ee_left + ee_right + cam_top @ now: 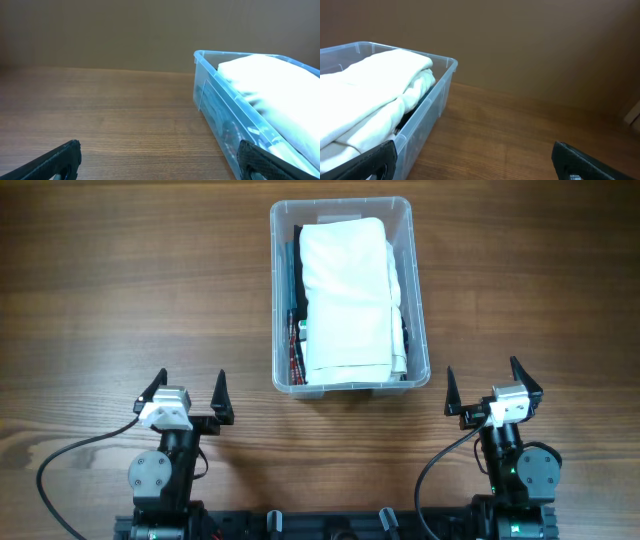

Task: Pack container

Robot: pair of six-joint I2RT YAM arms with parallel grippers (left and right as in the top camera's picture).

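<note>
clear rectangular plastic container (414, 300) stuffed with folded white cloth (345, 290), left gripper (187, 395) and right gripper (494, 387) parked near its front corners, jaws wide apart, holding nothing

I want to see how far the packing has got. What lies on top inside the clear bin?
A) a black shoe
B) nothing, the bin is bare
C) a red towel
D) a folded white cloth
D: the overhead view shows a folded white cloth covering most of the inside of the bin, and both wrist views show it rising to the rim.
</note>
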